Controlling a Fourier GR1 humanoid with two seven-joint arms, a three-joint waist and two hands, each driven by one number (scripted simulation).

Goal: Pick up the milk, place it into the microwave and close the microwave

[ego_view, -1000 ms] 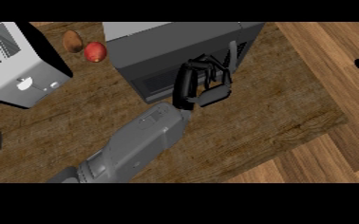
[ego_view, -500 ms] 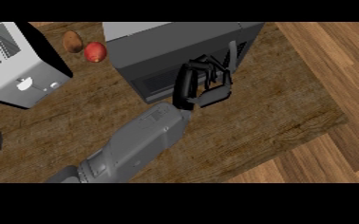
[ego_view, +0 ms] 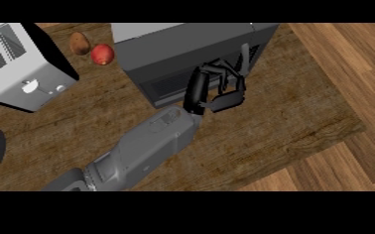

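The grey microwave [ego_view: 190,47] stands at the back of the counter, and its dark door front [ego_view: 164,87] looks closed. No milk is in view. My right hand [ego_view: 216,91] is up against the door front, just left of the vertical handle [ego_view: 244,59]. Its fingers are curled and I see nothing held in them. The grey forearm [ego_view: 150,146] runs in from the lower left. A dark sliver at the view's left edge [ego_view: 2,152] may be my left hand; nothing more of it shows.
A white and black toaster [ego_view: 29,77] stands at the left. A red apple [ego_view: 102,54] and a brown potato [ego_view: 79,43] lie between it and the microwave. The counter's edge [ego_view: 322,134] runs diagonally at the right, with wooden floor beyond.
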